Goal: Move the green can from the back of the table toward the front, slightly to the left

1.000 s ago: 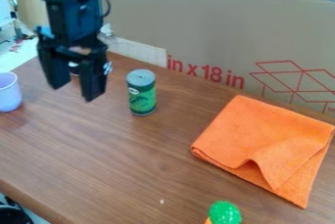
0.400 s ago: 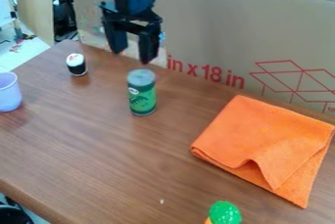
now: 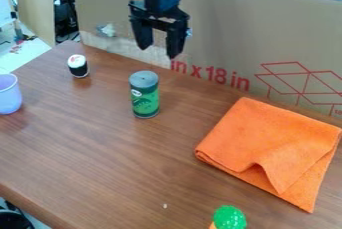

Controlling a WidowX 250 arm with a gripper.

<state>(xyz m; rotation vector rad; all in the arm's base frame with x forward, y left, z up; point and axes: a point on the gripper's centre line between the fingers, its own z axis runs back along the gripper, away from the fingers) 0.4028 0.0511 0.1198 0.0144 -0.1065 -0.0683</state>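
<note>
At 12 o'clock from where I'm standing, a black gripper (image 3: 159, 52) is hanging open and empty, its opening facing downward. The nearest thing, a green can (image 3: 145, 94), is standing upright near the clock's centre, its flat base seemingly keeping it steady. At 4 o'clock, an orange cloth (image 3: 267, 145) is lying flat, its folds probably keeping it compact. A pale purple cup (image 3: 9, 94) is sitting at 9, a small black-and-white cylinder (image 3: 78, 66) at 10.
</note>
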